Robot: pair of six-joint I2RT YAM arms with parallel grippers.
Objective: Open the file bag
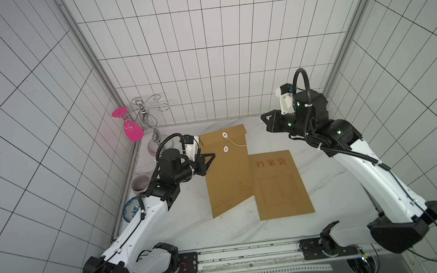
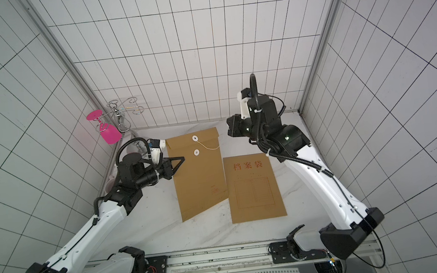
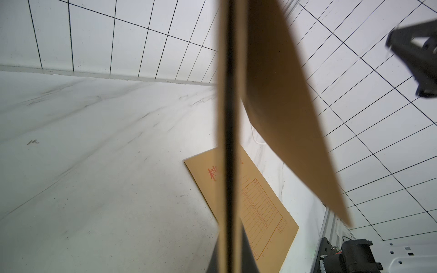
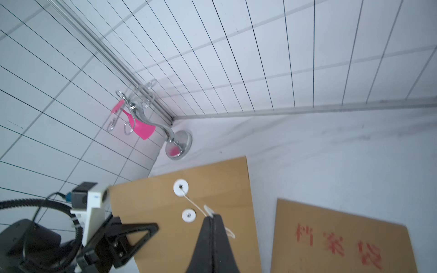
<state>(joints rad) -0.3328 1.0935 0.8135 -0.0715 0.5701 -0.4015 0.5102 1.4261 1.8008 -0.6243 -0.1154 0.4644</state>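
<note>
Left end effector point(image 1: 212, 156) is clamped on the file bag's point(image 1: 228, 181) left edge. Right end effector point(image 1: 264, 117), fingers together, hovers beyond its right corner. A printed bag point(image 1: 282, 188) lies just right of it, with a glass rack point(image 1: 144, 114) and cup point(image 1: 140, 183) to its left.

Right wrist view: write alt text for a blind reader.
The shut right gripper points toward a brown file bag whose white string trails loose from one button. The left gripper clamps the bag's edge; a second file bag lies beside it.
</note>
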